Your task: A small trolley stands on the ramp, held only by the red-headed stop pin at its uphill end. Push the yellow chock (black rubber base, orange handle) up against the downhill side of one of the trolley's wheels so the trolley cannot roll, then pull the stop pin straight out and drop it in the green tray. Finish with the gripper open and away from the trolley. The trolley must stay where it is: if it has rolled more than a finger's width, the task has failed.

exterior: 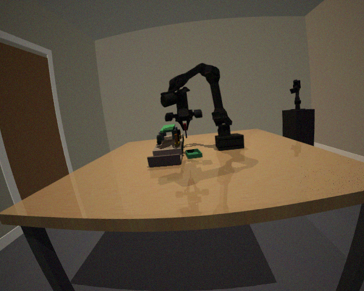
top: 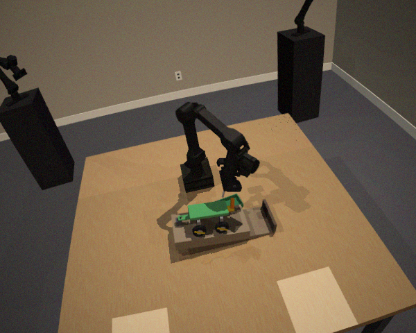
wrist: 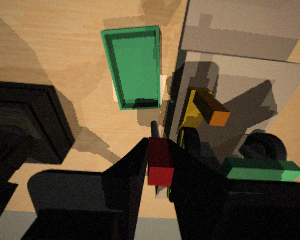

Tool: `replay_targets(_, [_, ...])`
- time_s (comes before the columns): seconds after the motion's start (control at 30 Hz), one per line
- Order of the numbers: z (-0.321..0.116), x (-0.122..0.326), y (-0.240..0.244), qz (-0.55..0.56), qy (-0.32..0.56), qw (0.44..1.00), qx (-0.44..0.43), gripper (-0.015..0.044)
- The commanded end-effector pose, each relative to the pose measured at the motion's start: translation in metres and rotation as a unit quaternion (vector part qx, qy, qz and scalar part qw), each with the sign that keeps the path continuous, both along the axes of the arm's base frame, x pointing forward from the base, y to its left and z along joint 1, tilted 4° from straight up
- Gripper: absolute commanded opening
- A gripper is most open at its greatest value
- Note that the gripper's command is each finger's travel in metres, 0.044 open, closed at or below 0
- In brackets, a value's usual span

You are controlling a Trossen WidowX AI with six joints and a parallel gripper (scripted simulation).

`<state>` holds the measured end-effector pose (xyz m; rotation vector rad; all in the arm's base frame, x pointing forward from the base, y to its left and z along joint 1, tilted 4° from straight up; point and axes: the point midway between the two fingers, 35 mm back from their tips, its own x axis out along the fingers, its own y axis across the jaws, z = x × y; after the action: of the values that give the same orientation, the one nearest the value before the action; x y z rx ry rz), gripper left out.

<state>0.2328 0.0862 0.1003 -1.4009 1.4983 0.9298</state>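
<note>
Wrist view: the stop pin (top: pixel 222 194) (exterior: pixel 185 125) (wrist: pixel 160 172) is clamped between the fingertips of your gripper (top: pixel 231 186) (exterior: pixel 184 125) (wrist: pixel 156 143), clear of the ramp (top: pixel 211 240) (exterior: pixel 168 151) (wrist: pixel 240 37). In the exterior view, its long axis stands near upright, shank downward. The green tray (top: pixel 240 199) (exterior: pixel 195 156) (wrist: pixel 134 67) lies lower, toward that camera; align the pin above it before release.

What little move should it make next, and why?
Probably carry the red-headed pin a bit farther over the green tray: the hand grips it above and just short of the tray.
</note>
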Motion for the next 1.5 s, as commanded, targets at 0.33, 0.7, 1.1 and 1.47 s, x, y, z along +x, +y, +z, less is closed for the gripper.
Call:
replay_targets(0.33, [-0.0015,-0.0003,0.011,0.077,0.021,0.997,0.016,0.0])
replay_targets(0.7, [-0.001,-0.0014,0.009,0.242,0.056,0.968,0.038,0.0])
replay_targets(1.1, [-0.0006,-0.0022,0.0069,0.416,0.088,0.904,0.052,0.0])
replay_targets(1.47, [-0.0006,-0.0018,0.0047,0.554,0.123,0.82,0.07,0.0])
